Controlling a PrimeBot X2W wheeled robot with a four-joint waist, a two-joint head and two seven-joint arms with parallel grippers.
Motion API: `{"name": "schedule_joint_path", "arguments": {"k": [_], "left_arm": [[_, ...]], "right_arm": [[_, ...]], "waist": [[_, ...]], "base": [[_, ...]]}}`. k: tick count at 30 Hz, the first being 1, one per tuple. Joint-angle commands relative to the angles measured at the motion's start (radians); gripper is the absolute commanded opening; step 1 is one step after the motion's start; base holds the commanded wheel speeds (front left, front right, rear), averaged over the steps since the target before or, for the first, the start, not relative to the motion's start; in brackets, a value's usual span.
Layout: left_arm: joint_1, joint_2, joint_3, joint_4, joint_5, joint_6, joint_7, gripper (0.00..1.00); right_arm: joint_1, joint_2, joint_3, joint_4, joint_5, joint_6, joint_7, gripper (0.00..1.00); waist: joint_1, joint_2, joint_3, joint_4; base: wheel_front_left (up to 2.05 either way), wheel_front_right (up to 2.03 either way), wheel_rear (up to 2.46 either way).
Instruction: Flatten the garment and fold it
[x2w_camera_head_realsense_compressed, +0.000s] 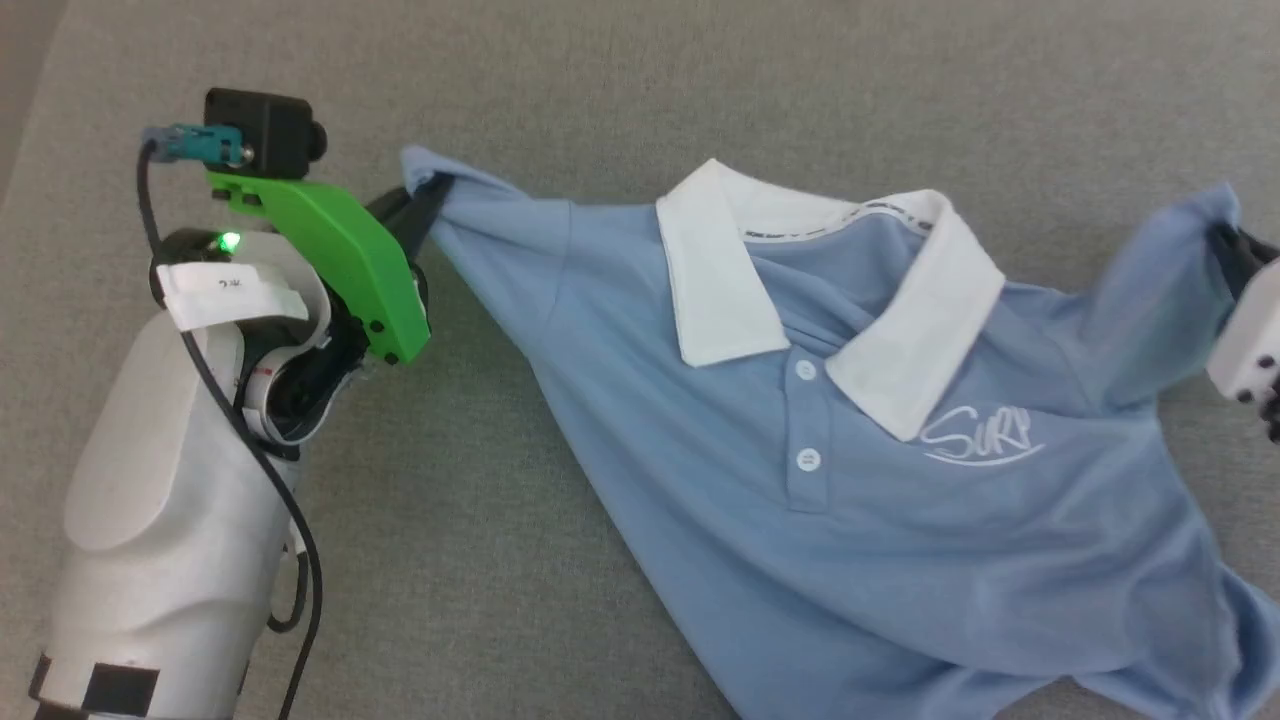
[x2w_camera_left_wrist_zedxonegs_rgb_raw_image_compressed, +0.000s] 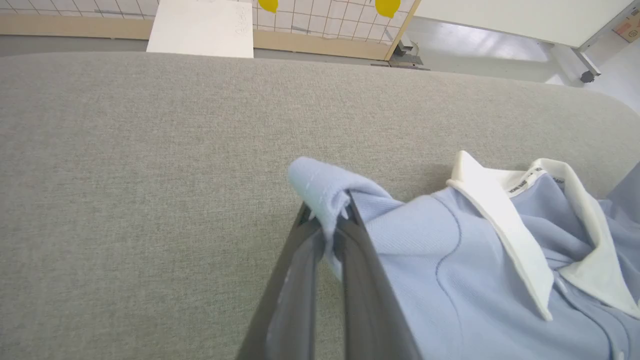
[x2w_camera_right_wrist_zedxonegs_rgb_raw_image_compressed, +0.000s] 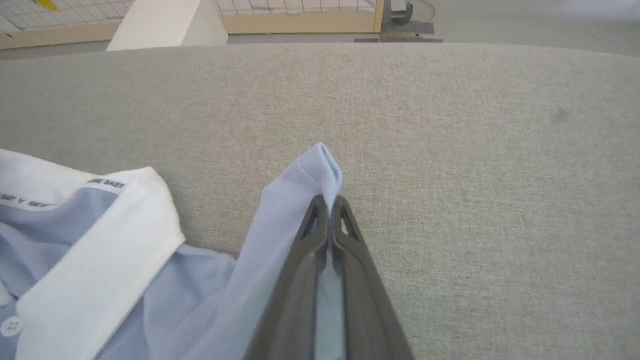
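Head view shows us the soft light blue knit polo shirt, white collar pointing away, stretched sleeve to sleeve between our left gripper and right gripper, both pinching sleeve hems.

The right gripper, two long dark grey fingers rising from the bottom centre of the frame, was seen pressed together on a hemmed edge of the light blue polo shirt. A small fold of that edge was seen standing just above the fingertips at mid-frame, and thin blue cloth was trapped between the fingers along their length. The shirt was spread into the lower left, where its white knit collar and a white button were shown. It was laid on a grey woven fabric surface. A white board and a wooden-framed grid panel were seen along the top edge.
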Motion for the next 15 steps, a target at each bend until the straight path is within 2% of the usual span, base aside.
{"name": "schedule_joint_path", "arguments": {"k": [1, 10, 15], "left_arm": [[-0.024, 0.010, 0.006, 0.003, 0.007, -0.002, -0.023, 0.00], [-0.119, 0.024, 0.016, 0.027, 0.080, 0.009, -0.170, 0.00], [-0.224, 0.021, 0.030, 0.061, 0.137, 0.052, -0.243, 0.00]], "right_arm": [[-0.028, 0.008, 0.011, 0.007, 0.010, -0.002, -0.023, 0.00], [-0.221, 0.022, 0.088, 0.081, -0.014, -0.002, -0.196, 0.00], [-0.345, 0.033, 0.133, 0.156, -0.040, -0.002, -0.288, 0.00]], "waist": [[0.0000, 0.0000, -0.066, -0.016], [0.0000, 0.0000, -0.262, -0.046], [0.0000, 0.0000, -0.342, -0.057]], "base": [[0.00, 0.00, 0.00], [0.00, 0.00, 0.00], [0.00, 0.00, 0.00]]}}
